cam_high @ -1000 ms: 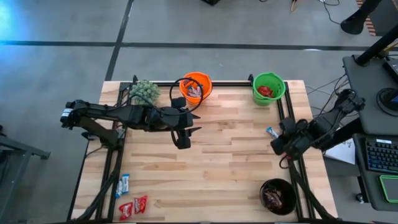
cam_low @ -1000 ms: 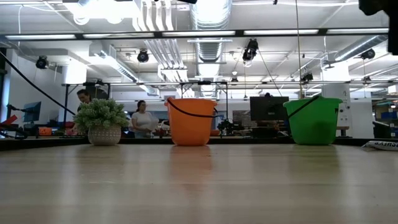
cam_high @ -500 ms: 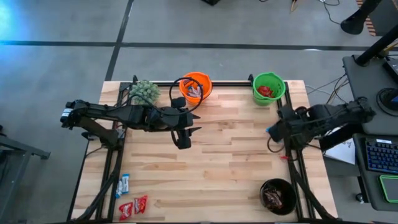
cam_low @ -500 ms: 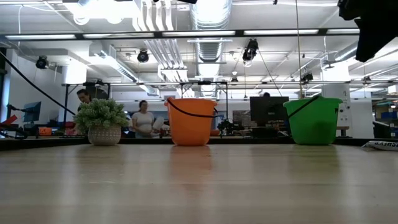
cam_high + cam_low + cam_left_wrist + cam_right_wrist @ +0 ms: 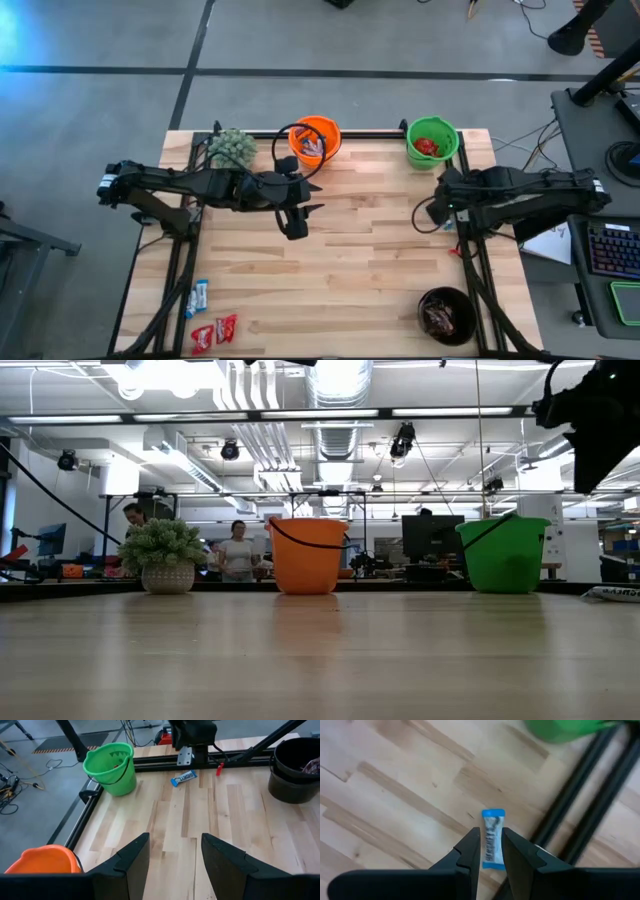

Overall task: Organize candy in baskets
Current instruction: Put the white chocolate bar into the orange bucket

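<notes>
A blue candy [image 5: 492, 839] lies on the table [image 5: 360, 260] by its right edge, near the green basket [image 5: 432, 141]. The right gripper [image 5: 490, 851] hangs right over it, fingers a little apart, holding nothing. I think it is about to pick the candy up, so it must go down and squeeze. The left gripper [image 5: 172, 852] waits open near the orange basket [image 5: 314, 139].

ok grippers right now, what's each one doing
left gripper: open, empty
right gripper: narrowly open above the flat blue-and-white wrapped candy bar on the table, not holding it
</notes>
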Robot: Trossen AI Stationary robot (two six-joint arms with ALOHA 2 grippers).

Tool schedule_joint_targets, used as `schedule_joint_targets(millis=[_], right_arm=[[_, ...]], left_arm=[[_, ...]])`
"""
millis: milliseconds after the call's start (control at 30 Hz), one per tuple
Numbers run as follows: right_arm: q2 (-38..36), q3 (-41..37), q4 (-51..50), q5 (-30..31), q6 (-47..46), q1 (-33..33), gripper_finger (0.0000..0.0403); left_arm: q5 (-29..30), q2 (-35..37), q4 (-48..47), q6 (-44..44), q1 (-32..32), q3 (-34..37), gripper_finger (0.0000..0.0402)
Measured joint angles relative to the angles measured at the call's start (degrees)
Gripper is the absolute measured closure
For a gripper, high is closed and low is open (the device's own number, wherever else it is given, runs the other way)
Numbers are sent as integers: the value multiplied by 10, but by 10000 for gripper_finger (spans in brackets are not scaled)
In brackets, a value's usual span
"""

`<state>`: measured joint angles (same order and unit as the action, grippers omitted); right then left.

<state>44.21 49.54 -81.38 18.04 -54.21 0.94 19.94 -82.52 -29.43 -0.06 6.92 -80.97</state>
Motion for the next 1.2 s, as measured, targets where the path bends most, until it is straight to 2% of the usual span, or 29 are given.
schedule_joint_targets(millis=[100,300,500,700,867,1200], right_arm=[[0,-18,41,-18,42,-25,335],[0,-48,60,-59,103,-90,335],[2,-68,108,-132,177,-141,335],[3,-112,148,-199,212,-180,335],[9,-153,161,-205,217,-201,335],[36,-158,189,-211,218,-205,335]], left_arm=[[0,0,0,-5,0,0,239],[0,0,0,-12,0,0,239],[0,0,0,-24,0,0,239],[0,0,0,-35,0,0,239],[0,0,0,-37,0,0,239],[0,0,0,-51,0,0,239]])
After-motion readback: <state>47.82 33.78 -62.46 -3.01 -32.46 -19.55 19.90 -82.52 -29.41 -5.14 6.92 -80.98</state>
